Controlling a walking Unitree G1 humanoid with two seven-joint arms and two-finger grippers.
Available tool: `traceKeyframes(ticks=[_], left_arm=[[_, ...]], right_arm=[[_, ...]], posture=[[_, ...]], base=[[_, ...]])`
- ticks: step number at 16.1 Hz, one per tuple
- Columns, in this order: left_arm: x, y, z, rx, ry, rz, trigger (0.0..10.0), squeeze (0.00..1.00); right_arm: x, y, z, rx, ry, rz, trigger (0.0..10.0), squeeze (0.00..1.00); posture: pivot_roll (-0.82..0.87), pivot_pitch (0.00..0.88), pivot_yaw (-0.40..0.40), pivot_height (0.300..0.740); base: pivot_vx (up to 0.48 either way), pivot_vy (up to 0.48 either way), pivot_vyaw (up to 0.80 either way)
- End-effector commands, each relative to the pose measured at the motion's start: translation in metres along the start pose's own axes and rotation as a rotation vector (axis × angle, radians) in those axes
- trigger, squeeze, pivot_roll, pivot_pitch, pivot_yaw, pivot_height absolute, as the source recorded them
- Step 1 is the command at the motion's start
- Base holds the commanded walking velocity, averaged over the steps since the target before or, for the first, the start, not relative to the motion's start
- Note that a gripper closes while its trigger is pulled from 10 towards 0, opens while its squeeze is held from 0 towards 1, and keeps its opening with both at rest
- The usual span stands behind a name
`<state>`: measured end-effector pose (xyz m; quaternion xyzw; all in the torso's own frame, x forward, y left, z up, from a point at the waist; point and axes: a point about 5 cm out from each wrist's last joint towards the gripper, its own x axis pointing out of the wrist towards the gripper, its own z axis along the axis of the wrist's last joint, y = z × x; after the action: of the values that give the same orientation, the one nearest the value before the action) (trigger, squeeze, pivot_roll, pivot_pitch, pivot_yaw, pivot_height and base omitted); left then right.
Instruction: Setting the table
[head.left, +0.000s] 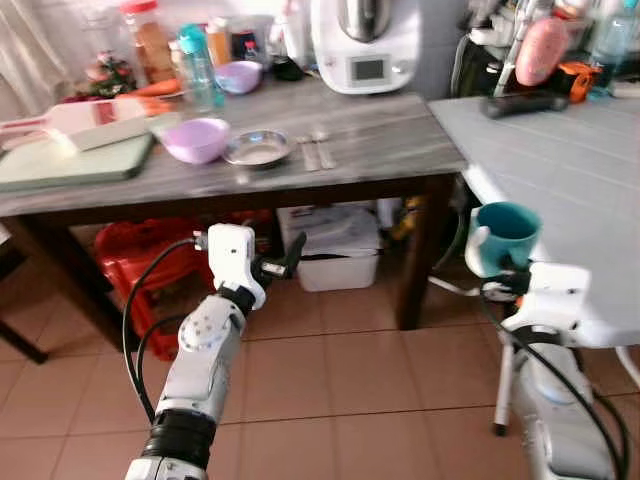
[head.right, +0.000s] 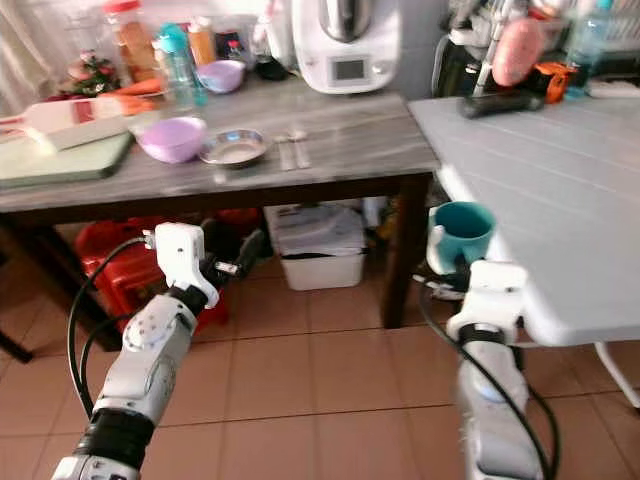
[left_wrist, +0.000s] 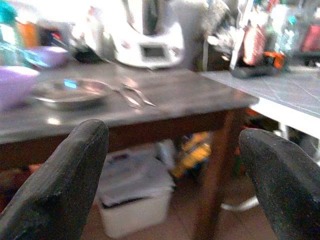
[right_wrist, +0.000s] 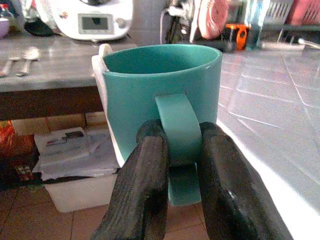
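Observation:
My right gripper (right_wrist: 181, 165) is shut on the handle of a teal mug (head.left: 503, 233), which it holds upright beside the near edge of the pale grey table (head.left: 560, 170) on the right. The mug (right_wrist: 160, 100) looks empty in the right wrist view. My left gripper (head.left: 290, 256) is open with nothing between its fingers (left_wrist: 60, 185), held low in front of the dark wooden table (head.left: 380, 140). On that table lie a purple bowl (head.left: 196, 139), a steel plate (head.left: 257, 149) and a spoon and fork (head.left: 314, 148).
A green cutting board (head.left: 70, 160), bottles, a second purple bowl (head.left: 238, 76) and a white kitchen machine (head.left: 365, 45) crowd the wooden table. Beneath it sit a white bin (head.left: 335, 250) and a red crate (head.left: 140, 260). A dark object (head.left: 525, 102) lies on the grey table. Tiled floor is underfoot.

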<state>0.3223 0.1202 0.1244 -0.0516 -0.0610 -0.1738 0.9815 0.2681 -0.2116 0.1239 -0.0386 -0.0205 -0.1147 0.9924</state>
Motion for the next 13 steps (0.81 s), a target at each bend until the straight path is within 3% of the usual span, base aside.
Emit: traceKeyframes(ticks=[1, 3, 6, 13], left_arm=[[-0.0039, 0.0125, -0.0017, 0.033, 0.010, 0.043, 10.0, 0.00], [-0.0035, 0.0130, -0.0036, 0.039, 0.010, 0.057, 10.0, 0.00], [-0.0032, 0.0117, -0.0021, 0.061, -0.015, 0.058, 10.0, 0.00], [-0.0041, 0.0053, -0.0022, -0.004, -0.023, -0.015, 10.0, 0.00]], right_arm=[[0.0007, 0.0120, 0.0071, 0.020, -0.032, 0.034, 10.0, 0.00], [0.0006, 0.0119, 0.0070, 0.022, -0.032, 0.034, 10.0, 0.00], [-0.0001, 0.0123, 0.0068, 0.032, -0.029, 0.032, 10.0, 0.00], [-0.0010, 0.0130, 0.0074, 0.014, -0.037, 0.036, 10.0, 0.00]], posture=[[-0.06, 0.007, 0.062, 0.740], [-0.06, 0.008, 0.062, 0.740], [-0.06, 0.008, 0.062, 0.740], [-0.06, 0.008, 0.063, 0.740]], base=[[0.000, 0.476, 0.00], [0.000, 0.418, 0.00], [0.000, 0.000, 0.00], [0.000, 0.000, 0.08]])
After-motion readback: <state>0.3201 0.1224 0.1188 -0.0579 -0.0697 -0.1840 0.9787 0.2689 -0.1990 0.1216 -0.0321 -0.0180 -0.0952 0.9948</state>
